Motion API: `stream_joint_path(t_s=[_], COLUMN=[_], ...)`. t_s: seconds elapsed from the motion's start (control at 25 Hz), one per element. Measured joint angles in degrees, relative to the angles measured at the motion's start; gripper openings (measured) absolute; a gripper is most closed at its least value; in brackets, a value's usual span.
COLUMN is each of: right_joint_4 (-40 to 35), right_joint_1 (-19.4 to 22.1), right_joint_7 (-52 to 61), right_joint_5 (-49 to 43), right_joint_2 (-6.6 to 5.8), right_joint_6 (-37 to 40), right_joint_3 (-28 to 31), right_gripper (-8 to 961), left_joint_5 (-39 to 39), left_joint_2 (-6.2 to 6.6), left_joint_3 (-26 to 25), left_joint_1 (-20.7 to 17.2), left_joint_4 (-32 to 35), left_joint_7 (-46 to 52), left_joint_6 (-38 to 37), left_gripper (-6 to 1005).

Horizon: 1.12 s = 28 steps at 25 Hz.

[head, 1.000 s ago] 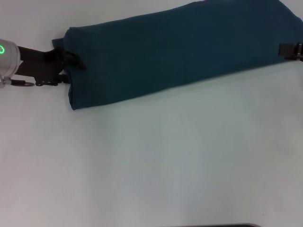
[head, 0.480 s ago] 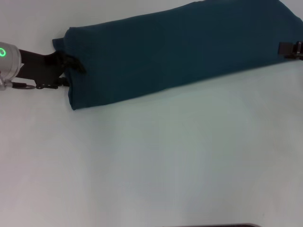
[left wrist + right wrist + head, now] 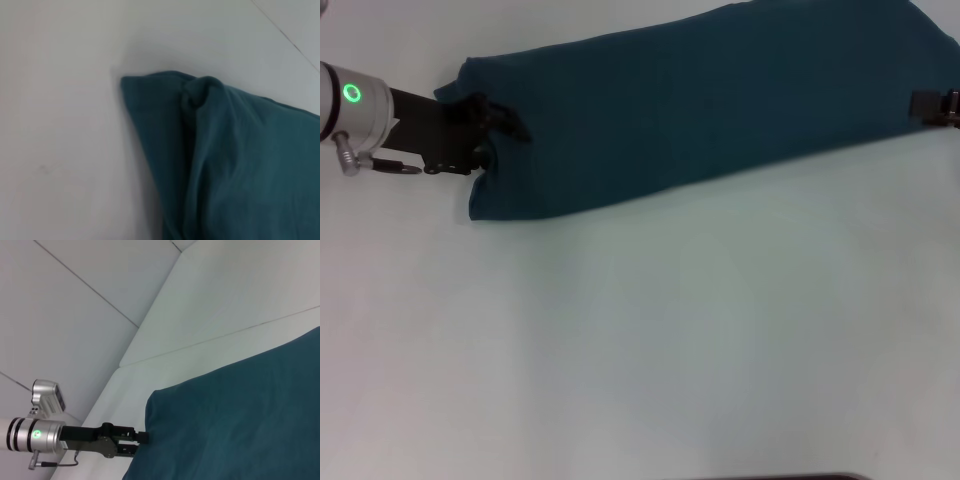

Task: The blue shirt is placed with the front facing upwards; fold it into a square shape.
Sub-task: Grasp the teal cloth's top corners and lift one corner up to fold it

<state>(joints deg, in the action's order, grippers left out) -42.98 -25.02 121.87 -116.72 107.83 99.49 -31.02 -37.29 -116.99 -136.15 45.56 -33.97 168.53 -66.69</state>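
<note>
The blue shirt (image 3: 720,110) lies as a long folded band slanting across the far part of the white table (image 3: 650,340), with no lettering showing. My left gripper (image 3: 510,125) reaches in from the left and is part open at the band's left end, where the cloth bunches into a pucker (image 3: 200,95). The right wrist view shows the same left gripper (image 3: 141,440) part open at the shirt's (image 3: 240,420) edge. My right gripper (image 3: 932,106) shows only as a dark tip on the shirt's right end, at the edge of the head view.
White tabletop stretches in front of the shirt toward me. A thin dark strip (image 3: 770,477) runs along the near edge of the head view. Pale wall panels (image 3: 75,315) rise behind the table.
My left gripper has moved right and slightly up, farther over the shirt's left end, and the cloth edge there is drawn inward. The right gripper has stayed put.
</note>
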Motion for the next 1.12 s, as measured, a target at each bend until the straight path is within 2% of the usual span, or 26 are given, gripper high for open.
stream_joint_path(t_s=[0.56,0.96,1.12], right_joint_4=[1.1,1.3,1.3], right_joint_1=[0.1,0.2,0.2], right_joint_7=[-0.1,-0.5,-0.6], right_joint_5=[0.1,0.1,0.1], right_joint_2=[-0.05,-0.15,-0.17], right_joint_6=[0.0,0.0,0.0], right_joint_3=[0.1,0.1,0.1], right_gripper=[900,900,901], left_joint_5=[0.3,-1.1,-1.7], left_joint_2=[0.21,0.3,0.68], left_joint_3=[1.5,0.9,0.8], left_joint_1=[1.3,1.0,0.8], left_joint_4=[-0.3,-1.4,-1.5], left_joint_7=[-1.4,-1.8,-2.5], left_joint_6=[-2.0,-3.6,-4.9], left_gripper=[509,75,74])
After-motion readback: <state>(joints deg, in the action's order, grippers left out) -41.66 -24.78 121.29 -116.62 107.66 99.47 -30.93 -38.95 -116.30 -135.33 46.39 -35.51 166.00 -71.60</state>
